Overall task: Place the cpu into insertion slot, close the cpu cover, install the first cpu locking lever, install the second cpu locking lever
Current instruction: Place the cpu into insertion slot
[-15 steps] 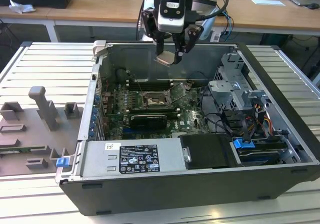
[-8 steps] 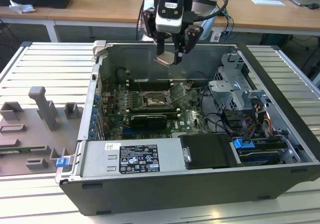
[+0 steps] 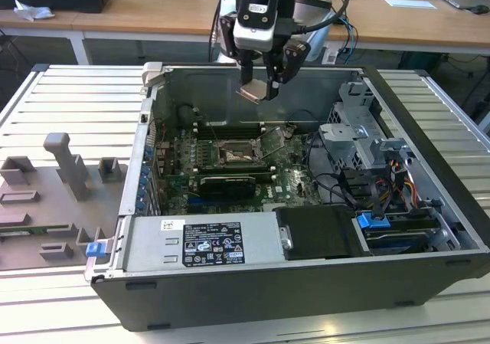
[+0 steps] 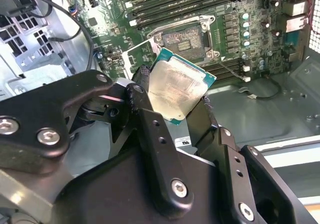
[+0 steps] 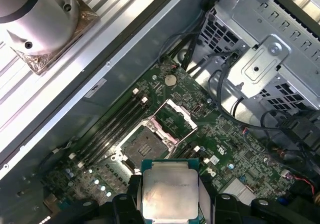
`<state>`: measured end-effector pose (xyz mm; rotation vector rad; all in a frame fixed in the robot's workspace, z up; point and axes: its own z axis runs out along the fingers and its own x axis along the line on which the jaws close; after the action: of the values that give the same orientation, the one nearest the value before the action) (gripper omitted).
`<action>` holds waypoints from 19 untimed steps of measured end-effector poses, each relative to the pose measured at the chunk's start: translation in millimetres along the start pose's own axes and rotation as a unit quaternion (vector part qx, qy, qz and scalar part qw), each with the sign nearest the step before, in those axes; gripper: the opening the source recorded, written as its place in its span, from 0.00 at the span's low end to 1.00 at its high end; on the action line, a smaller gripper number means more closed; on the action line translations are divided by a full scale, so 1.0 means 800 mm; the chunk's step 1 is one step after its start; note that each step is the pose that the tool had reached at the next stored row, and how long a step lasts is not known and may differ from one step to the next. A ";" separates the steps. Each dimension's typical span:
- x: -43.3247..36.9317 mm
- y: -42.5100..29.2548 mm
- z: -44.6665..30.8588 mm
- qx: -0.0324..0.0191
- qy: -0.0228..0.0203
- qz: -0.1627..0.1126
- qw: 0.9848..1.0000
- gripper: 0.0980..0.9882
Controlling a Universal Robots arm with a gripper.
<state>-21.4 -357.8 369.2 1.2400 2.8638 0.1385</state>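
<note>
Two fingers (image 4: 142, 102) clamped on cpu (image 4: 177, 87), hiding its side edges; insertion slot (image 4: 181, 40) uncovered, cpu cover (image 4: 130, 57) raised.

The gripper (image 3: 260, 86) hangs over the open case (image 3: 306, 302), the cpu (image 3: 252, 93) pinched between its fingers, well above the insertion slot (image 3: 236, 156) on the board (image 3: 295, 179) inside. The cpu cover (image 3: 272, 141) stands tilted up on the slot's side toward the exterior view's right, the expansion card (image 3: 226, 185) just nearer the camera, the drive cage (image 3: 356, 133) farther right.
</note>
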 end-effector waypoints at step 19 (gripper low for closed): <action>0.000 -0.0005 0.0102 0.000 -0.009 0.084 0.996 0.50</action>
<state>-21.3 -357.6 361.0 1.4726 2.7414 0.1286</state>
